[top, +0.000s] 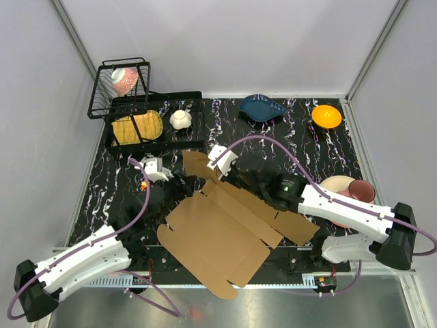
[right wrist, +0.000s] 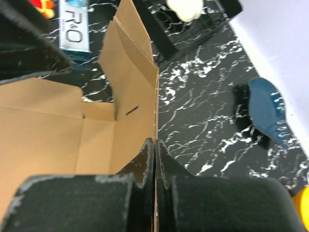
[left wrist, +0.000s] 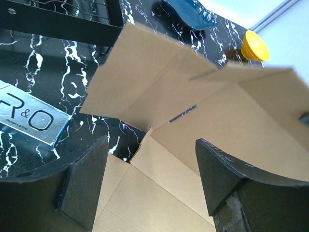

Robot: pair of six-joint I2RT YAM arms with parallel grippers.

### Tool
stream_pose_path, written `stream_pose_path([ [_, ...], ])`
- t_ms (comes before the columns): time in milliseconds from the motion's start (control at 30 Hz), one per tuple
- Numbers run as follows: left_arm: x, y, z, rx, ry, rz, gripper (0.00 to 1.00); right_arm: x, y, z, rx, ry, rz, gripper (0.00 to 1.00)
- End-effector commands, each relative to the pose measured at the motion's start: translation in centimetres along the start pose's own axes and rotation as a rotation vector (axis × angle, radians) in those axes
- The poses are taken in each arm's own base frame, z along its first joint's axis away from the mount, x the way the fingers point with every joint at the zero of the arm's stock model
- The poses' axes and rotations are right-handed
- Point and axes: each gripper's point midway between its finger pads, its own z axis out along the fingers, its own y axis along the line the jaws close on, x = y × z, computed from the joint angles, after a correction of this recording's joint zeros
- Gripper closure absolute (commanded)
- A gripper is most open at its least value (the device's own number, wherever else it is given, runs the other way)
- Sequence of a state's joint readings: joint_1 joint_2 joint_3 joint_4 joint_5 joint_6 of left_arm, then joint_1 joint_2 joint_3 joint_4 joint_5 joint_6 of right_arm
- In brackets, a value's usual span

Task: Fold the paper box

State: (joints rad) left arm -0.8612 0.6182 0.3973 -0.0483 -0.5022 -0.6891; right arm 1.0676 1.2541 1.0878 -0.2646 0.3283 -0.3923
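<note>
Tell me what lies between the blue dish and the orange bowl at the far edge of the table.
Nothing: the stretch between the blue dish and the orange bowl is bare black marbled table, as the top view shows.

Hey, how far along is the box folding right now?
Barely started. Done: one far panel of the paper box stands raised; the rest lies mostly flat. In hand: the right fingers are shut on that panel's edge, the left fingers open, holding nothing. Left: every other wall and flap.
</note>
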Motion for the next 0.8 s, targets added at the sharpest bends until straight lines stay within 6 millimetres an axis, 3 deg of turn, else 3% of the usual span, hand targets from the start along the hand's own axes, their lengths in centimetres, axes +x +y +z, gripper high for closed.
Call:
stream_pose_path([
  [0, -1.6, 0.3, -0.2, -0.031, -0.059, -0.032, 0.24, 3.0, 5.5, -0.3, -0.167, 0.086, 0.073, 1.0],
  [267, -0.3, 0.8, -0.2, -0.005, -0.056, -0.051, 0.22, 4.6, 7.9, -0.7, -0.196, 0.129, 0.075, 1.0],
  [400, -1.6, 0.9, -0.1, -0.016, -0.117, -0.025, 0.17, 4.9, 7.8, -0.7, -0.177, 0.15, 0.057, 1.0],
  [500, -1.8, 0.5, 0.1, -0.008, -0.116, -0.018, 0.16, 4.9, 7.1, -0.6, -0.134, 0.165, 0.043, 0.94],
  [633, -0.7, 0.2, 0.5, 0.005, -0.083, -0.043, 0.17, 4.6, 6.4, -0.1, -0.1, 0.183, 0.01, 0.76],
  [767, -0.2, 0.3, 0.6, 0.008, -0.074, -0.066, 0.17, 4.2, 6.3, 0.4, -0.091, 0.191, -0.011, 0.73],
])
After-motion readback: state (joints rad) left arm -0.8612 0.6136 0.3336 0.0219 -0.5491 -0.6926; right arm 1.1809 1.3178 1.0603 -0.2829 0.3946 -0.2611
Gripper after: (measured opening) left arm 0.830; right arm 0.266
